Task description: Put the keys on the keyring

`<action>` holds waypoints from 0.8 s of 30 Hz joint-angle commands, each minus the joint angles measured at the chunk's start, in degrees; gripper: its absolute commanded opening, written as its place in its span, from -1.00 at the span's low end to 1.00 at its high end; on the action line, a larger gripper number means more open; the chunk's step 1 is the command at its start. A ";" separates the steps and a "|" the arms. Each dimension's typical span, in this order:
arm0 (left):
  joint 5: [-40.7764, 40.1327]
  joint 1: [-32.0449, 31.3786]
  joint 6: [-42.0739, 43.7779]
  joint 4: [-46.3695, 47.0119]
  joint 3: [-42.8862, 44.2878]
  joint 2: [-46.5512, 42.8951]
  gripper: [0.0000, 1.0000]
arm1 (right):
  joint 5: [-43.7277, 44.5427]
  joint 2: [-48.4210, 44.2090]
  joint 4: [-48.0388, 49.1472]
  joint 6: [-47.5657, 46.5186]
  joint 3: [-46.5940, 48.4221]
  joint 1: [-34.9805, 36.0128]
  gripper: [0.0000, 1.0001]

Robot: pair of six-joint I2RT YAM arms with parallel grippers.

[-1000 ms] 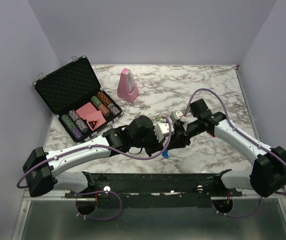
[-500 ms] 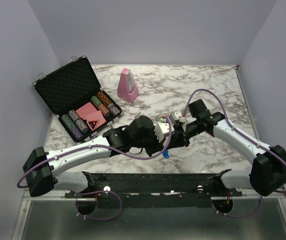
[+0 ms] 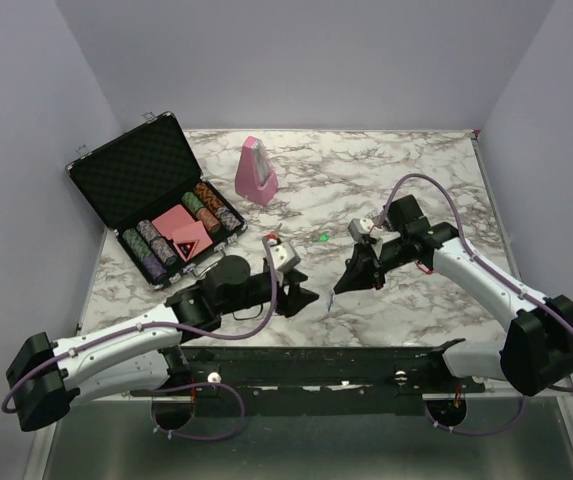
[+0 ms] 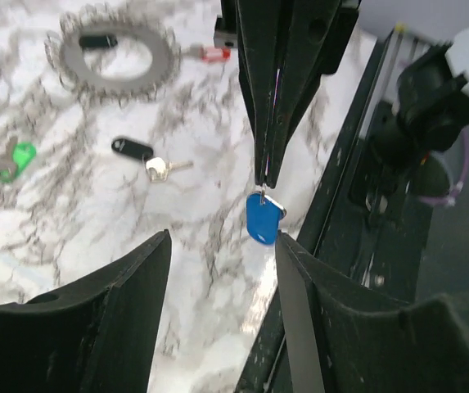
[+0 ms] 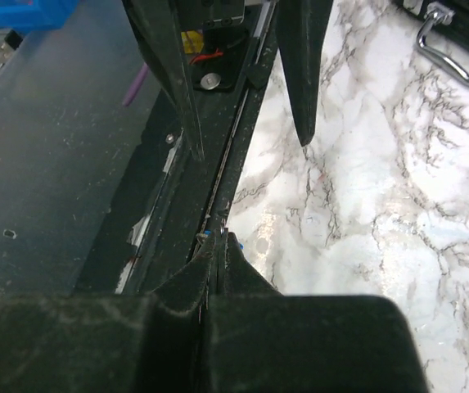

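In your left wrist view, take the keyring (image 4: 74, 65) on the table (image 4: 209, 274) as landmark — the first key (image 4: 96, 39) lies within its rim, the second key (image 4: 209, 54) just right of it, the third key (image 4: 140, 151) below, the fourth key (image 4: 15, 158) lower left, and the fifth key (image 4: 264, 221) hangs lower right from the right gripper (image 4: 263, 176).

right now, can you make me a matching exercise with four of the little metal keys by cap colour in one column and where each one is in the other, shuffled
Things:
1. blue-capped silver key
2. red-capped silver key
3. green-capped silver key
4. black-capped key with its silver blade showing

Places:
A. flat on the marble table, between the green and blue ones
B. close beside the bumpy silvery keyring
C. hanging from the shut right gripper
D. lying alone near the left edge of the left wrist view

Pairs: 1-C, 2-B, 3-D, 4-A
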 commanded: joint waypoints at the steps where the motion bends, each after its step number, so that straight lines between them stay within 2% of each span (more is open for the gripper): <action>1: 0.39 0.91 -4.63 24.58 -11.55 -5.82 0.21 | -7.45 -1.97 -0.77 -1.24 0.24 -2.31 -0.99; 4: 1.18 0.91 -5.33 32.16 -15.18 -4.60 0.15 | -9.83 -2.49 -0.42 -1.77 -0.29 -3.55 -0.99; 13: 6.11 0.82 -0.94 48.95 -15.10 4.10 -0.09 | -13.62 -3.20 -0.07 -5.28 -2.40 -5.22 -0.99; 17: 8.74 0.73 -0.59 50.19 -13.52 7.52 -0.16 | -13.97 -3.28 -0.68 -6.78 -2.57 -5.39 -0.99; 24: 8.75 -0.06 1.17 52.39 -15.53 9.29 -0.11 | -14.67 -3.72 -2.00 -8.27 -2.49 -6.10 -0.99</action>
